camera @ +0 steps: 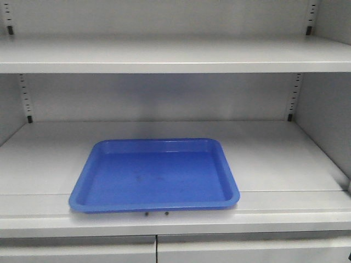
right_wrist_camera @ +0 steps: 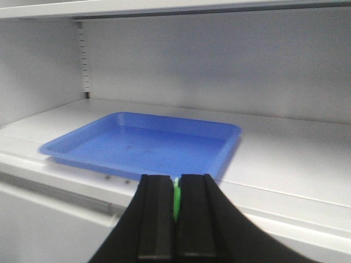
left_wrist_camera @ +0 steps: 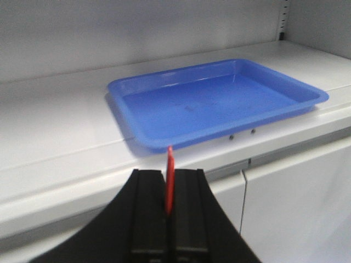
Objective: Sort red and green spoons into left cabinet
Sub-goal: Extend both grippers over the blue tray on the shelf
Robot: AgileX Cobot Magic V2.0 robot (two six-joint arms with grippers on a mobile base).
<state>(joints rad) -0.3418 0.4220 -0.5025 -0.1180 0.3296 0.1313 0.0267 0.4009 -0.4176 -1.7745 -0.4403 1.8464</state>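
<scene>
We find the fingers of the left gripper [left_wrist_camera: 169, 176] pinched shut on the slim red spoon [left_wrist_camera: 170, 189] and those of the right gripper [right_wrist_camera: 176, 181] on the green spoon [right_wrist_camera: 176, 198], both glossy plastic slivers held short of the smooth, shallow, round-cornered blue tray [camera: 159, 175] lying bare on the matte grey shelf [camera: 274, 156] of the left cabinet [camera: 164, 98], so we judge both placements outstanding.

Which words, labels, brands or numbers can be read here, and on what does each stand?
None: no readable text in any view.
The blue tray, the grey cabinet shelves and the perforated rails are plain.
The red spoon in the left gripper and the green spoon in the right gripper show no print.
</scene>
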